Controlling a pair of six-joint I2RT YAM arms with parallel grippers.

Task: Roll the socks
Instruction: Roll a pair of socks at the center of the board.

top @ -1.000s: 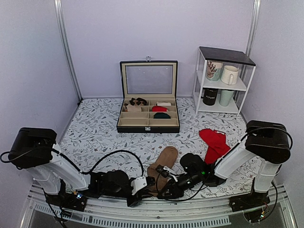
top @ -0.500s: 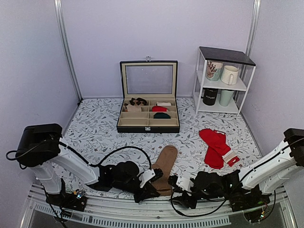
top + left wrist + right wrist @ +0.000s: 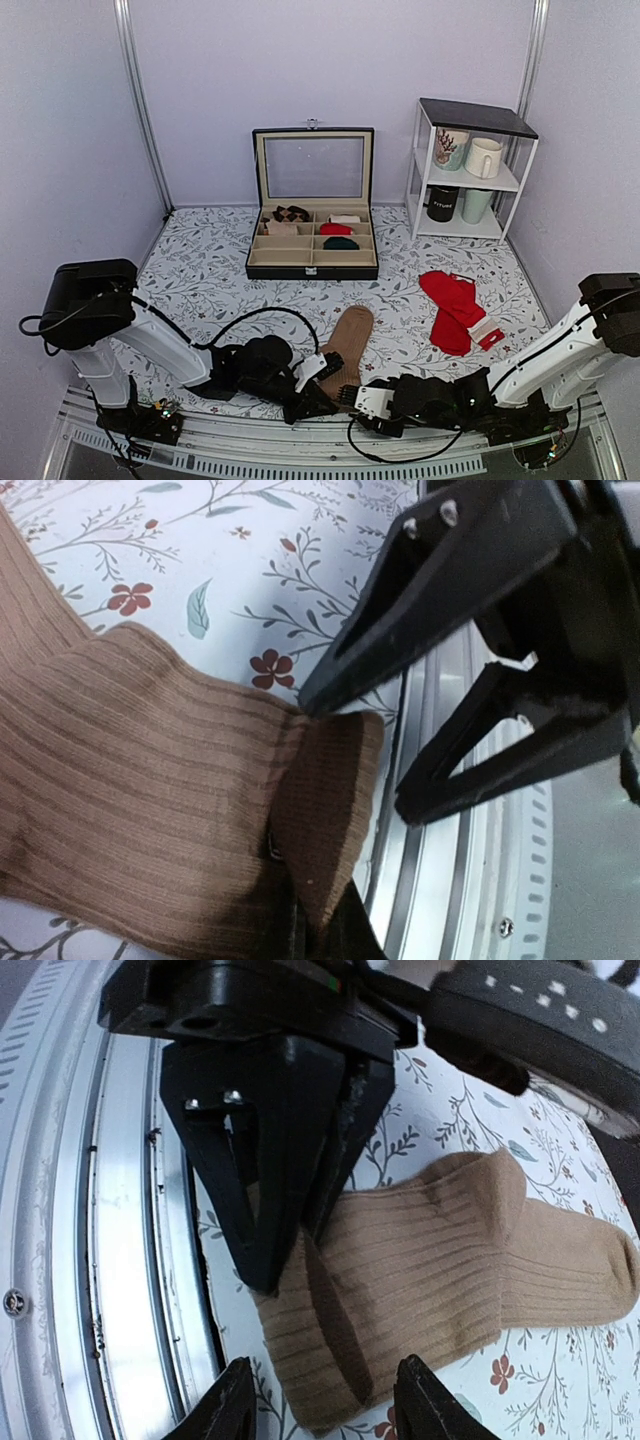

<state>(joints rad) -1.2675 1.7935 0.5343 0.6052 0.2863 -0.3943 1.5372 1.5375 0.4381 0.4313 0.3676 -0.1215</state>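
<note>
The tan ribbed socks (image 3: 347, 338) lie flat and long near the table's front edge, toe end pointing to the back. My left gripper (image 3: 316, 398) is shut on a corner of the cuff end (image 3: 325, 780), which is pulled up into a fold. The same socks (image 3: 450, 1260) fill the right wrist view, with the left gripper's black fingers (image 3: 265, 1160) pinching the cuff corner. My right gripper (image 3: 325, 1405) stands open just short of the cuff, its two fingertips apart on either side of the sock edge and holding nothing. It sits low at the front edge (image 3: 352, 397).
A black compartment box (image 3: 312, 262) with its lid up holds small rolls at the back centre. Red socks with a white tag (image 3: 455, 308) lie to the right. A white shelf with mugs (image 3: 470, 170) stands at the back right. A metal rail (image 3: 300, 465) runs along the near edge.
The right arm has dropped low along the front edge and its jaws have opened. The left gripper has shifted a little right, still pinching the cuff.
</note>
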